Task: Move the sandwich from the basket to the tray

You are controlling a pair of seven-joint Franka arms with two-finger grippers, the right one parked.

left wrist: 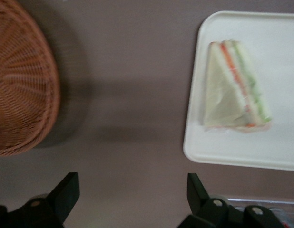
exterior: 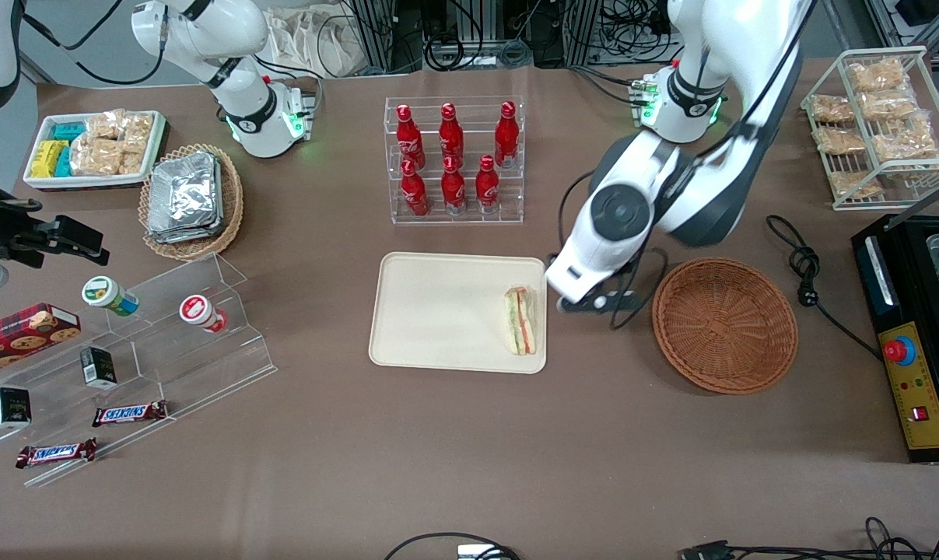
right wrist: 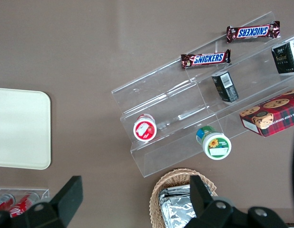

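The sandwich (exterior: 520, 320) lies on the cream tray (exterior: 446, 311), at the tray's end nearest the basket. It also shows in the left wrist view (left wrist: 235, 90), lying flat on the tray (left wrist: 280, 142). The reddish-brown wicker basket (exterior: 724, 324) is empty and also shows in the left wrist view (left wrist: 21, 80). My gripper (exterior: 586, 305) hangs above the bare table between tray and basket. In the left wrist view the gripper (left wrist: 132, 192) is open and holds nothing.
A clear rack of red bottles (exterior: 453, 159) stands farther from the front camera than the tray. A black cable (exterior: 807, 272) and a black control box (exterior: 912, 342) lie toward the working arm's end. A clear stepped shelf with snacks (exterior: 142, 350) stands toward the parked arm's end.
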